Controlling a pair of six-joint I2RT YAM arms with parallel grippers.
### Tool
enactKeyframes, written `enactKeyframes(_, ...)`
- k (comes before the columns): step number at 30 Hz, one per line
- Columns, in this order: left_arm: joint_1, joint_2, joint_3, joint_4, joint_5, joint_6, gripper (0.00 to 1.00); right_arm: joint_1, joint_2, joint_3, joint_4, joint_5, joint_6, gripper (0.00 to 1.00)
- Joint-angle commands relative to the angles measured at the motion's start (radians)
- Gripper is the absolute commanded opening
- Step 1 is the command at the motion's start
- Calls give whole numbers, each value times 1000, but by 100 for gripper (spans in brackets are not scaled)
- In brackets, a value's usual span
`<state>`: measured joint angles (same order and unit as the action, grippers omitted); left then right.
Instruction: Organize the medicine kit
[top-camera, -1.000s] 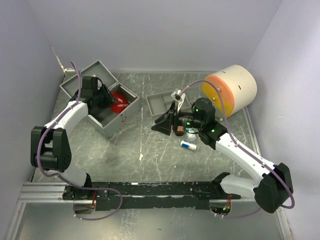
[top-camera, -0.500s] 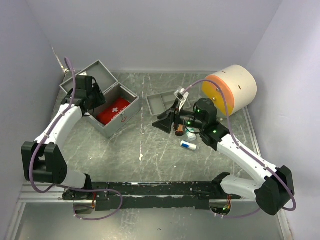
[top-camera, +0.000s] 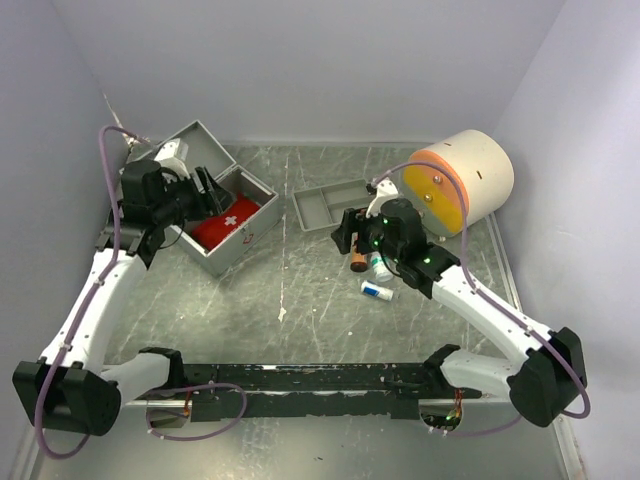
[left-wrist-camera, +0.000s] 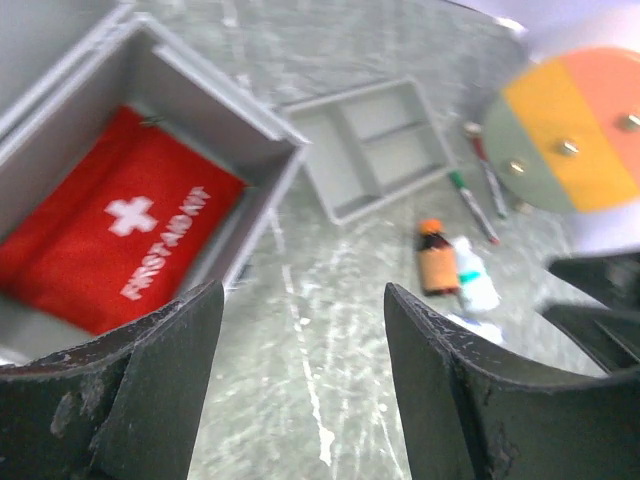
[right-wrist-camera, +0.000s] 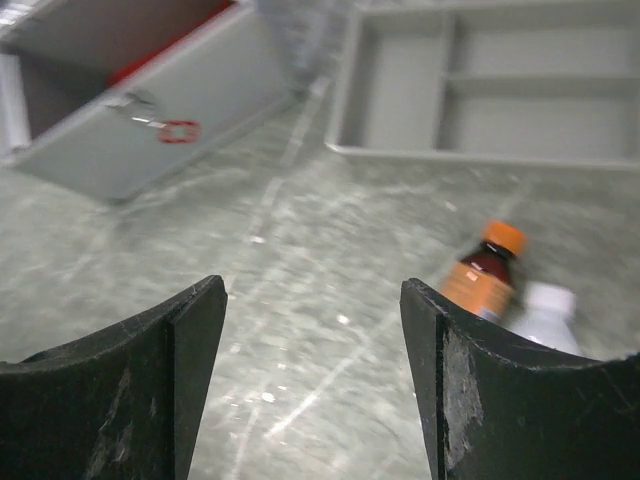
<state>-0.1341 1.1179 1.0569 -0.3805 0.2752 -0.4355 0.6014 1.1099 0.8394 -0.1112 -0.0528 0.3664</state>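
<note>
Cannot see the kit whole: open at the bench's far left, lid tipped back, its left part covered from above by the left arm and cropped in the left wrist view. Can see the left gripper spread wide above the kit, holding nothing. Same for the right gripper: spread, empty, near the bottles. Cannot see all of the white bottle, partly behind a finger. Cannot read the amber bottle's blurred label. Can read "FIRST AID KIT" beside a white cross on the red pouch inside the kit. Can make out a small red mark on the kit's front, not legible.
</note>
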Motion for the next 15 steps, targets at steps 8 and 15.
enactKeyframes(8, -223, -27, -174, 297, 308, 30, 70, -8, 199, 39, -224, 379, 175, 66)
enactKeyframes(15, -298, -127, -249, 242, 222, 114, 69, -10, 376, 106, -231, 466, 267, 64)
